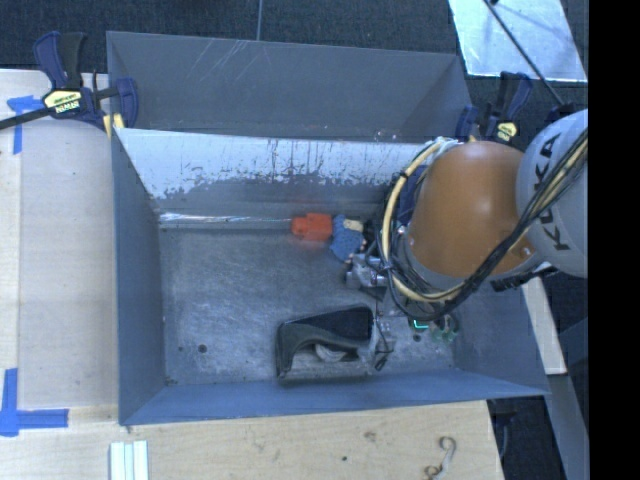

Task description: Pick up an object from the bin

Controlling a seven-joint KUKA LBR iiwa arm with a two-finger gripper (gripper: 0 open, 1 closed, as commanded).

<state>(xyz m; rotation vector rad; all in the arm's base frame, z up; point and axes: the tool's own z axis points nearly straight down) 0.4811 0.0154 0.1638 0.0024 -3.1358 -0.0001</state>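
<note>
My gripper [381, 340] reaches down under the arm's orange cover, at the front right of the bin. It stands right at the right end of a black, curved, handle-like object [322, 342] lying along the front wall. Contact between the two is hidden from me. An orange block [312, 227] lies by the back wall, with a small blue piece [346, 238] just to its right, partly tucked under the arm.
A small green thing [441, 334] lies in the front right corner, half covered by the arm. The arm and its cables hide the right third of the bin floor. The left half of the floor is bare grey metal.
</note>
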